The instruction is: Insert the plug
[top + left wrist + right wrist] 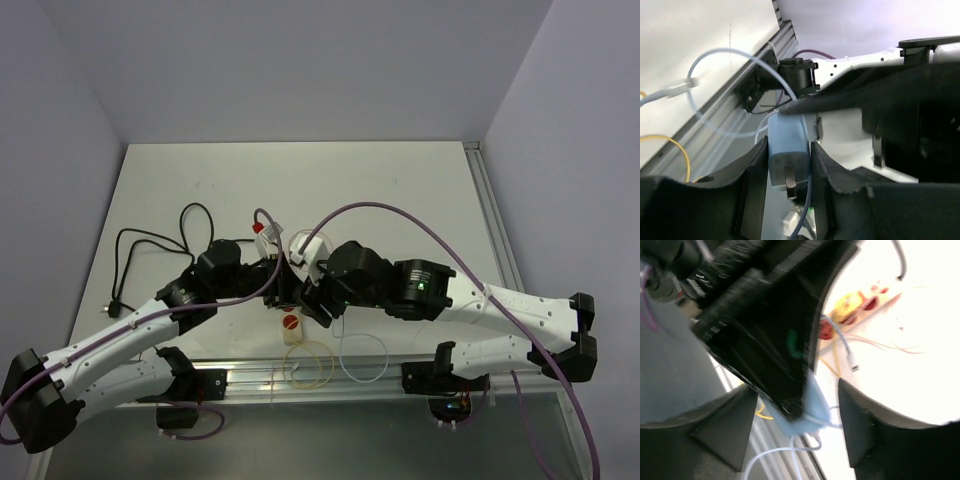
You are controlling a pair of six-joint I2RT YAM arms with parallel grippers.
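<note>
I see the left claw (788,150) pinching the pale blue plug (786,132) by its sides, prongs toward the wrist camera, held off the surface (400,200) near the rail (725,125). The right claw (796,387) is spread with the plug between its fingers; I can't tell if they touch. A white cable (715,52) and a yellow cable (682,150) loop nearby.

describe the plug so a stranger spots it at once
Over the table, follow the left arm to its tip. The plug is the pale blue block pinched between its fingers. Unlike the thin white cable and yellow cable nearby, it is boxy with prongs.
</note>
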